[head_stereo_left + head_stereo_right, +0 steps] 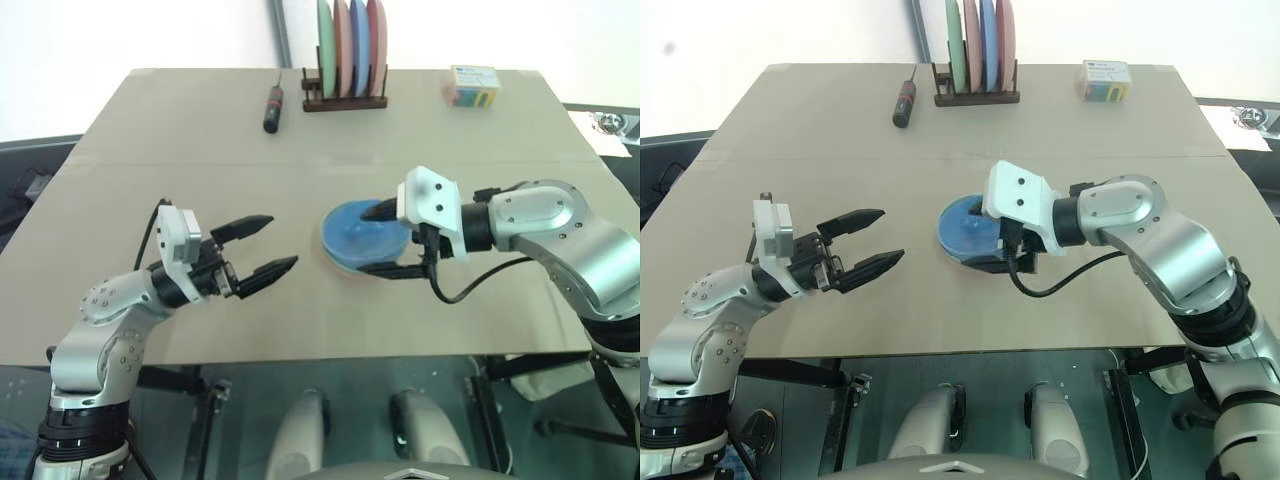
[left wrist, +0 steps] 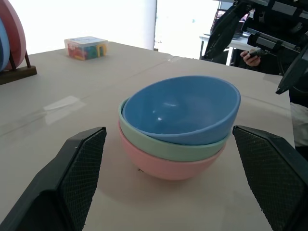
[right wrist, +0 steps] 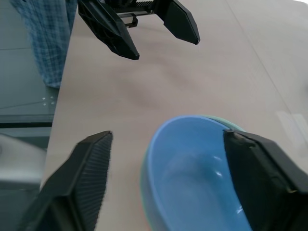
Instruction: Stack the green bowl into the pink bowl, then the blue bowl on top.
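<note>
3 nested bowls: blue bowl (image 2: pixel 185 108) in green bowl (image 2: pixel 168 147) in pink bowl (image 2: pixel 163 168). Right gripper (image 1: pixel 383 240) spread above them; left gripper (image 1: pixel 262 246) spread, to their left. Plate rack (image 1: pixel 345 100), screwdriver (image 1: pixel 272 108), box (image 1: pixel 472 86) far.

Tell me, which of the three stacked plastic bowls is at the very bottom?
The round salmon-pink plastic bowl; the mint-green bowl nests in it, and the sky-blue bowl sits on top.

A broad tan rectangular table (image 1: pixel 200 140) carries a salmon-pink plastic bowl (image 2: pixel 168 166) at centre frame, a black-handled screwdriver (image 1: pixel 272 107) and a dark wooden plate rack (image 1: pixel 344 100) at upper centre, and a small clear box of coloured pieces (image 1: pixel 472 86) at upper right.
</note>
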Available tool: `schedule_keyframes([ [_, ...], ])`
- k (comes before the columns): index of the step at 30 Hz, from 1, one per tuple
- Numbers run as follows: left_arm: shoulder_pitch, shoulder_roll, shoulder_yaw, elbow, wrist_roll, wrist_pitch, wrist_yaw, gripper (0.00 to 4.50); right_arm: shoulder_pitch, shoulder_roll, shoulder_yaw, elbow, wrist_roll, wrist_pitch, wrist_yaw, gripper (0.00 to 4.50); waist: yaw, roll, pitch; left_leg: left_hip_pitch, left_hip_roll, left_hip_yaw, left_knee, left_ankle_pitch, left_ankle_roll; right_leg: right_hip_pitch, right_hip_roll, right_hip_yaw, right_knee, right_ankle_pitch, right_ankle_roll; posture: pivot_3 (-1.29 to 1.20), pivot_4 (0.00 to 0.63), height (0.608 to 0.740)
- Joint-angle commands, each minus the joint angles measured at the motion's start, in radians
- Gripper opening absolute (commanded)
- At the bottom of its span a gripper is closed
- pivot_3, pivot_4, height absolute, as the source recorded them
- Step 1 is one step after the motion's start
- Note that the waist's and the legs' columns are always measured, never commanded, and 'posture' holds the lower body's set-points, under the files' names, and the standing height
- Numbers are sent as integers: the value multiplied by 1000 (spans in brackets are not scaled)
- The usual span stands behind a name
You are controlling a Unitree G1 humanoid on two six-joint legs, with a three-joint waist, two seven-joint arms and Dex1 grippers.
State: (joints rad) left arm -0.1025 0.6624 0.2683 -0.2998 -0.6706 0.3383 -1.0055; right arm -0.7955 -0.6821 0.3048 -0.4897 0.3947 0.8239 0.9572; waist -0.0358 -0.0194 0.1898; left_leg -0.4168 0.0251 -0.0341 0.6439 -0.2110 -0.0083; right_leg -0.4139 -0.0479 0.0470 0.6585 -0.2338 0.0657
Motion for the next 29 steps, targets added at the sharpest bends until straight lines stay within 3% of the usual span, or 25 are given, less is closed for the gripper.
schedule_keyframes([
  [1, 17, 12, 43, -54, -19, -8, 18, 4500, 8, -20, -165, 59, 49, 2, -20, 4439, 1, 0, 0, 0, 0, 0, 0, 0, 0, 0, 0, 0, 0, 0, 0, 0, 150, 740],
  [7, 100, 34, 88, -107, -22, 66, 103, 4500, 219, -27, -448, 95, 236, 10, 17, 4439, 4, -2, -1, 0, 0, 0, -2, 0, 0, 0, 0, 0, -2, 0, 0, 0, 150, 740],
  [15, 275, 6, 168, -212, -40, 84, 173, 4500, 618, -52, -692, 197, 258, -270, 191, 4439, 3, -2, -1, 2, 0, 2, -2, 0, 0, 1, 0, 2, -1, -3, -2, 0, 150, 740],
  [21, 382, -25, 197, -226, 4, 49, 209, 4500, 781, -94, -753, 335, 205, -462, 307, 4439, -2, -2, -2, 3, 1, 3, -1, 0, 0, 2, 0, 3, -1, -4, 0, 0, 150, 740],
  [29, 411, -19, 208, -172, 78, -51, 185, 4500, 782, -118, -733, 504, 150, -652, 373, 4439, 0, -2, -2, 3, 1, 4, 0, 0, 0, 2, 0, 4, -1, -5, 0, 0, 150, 740],
])
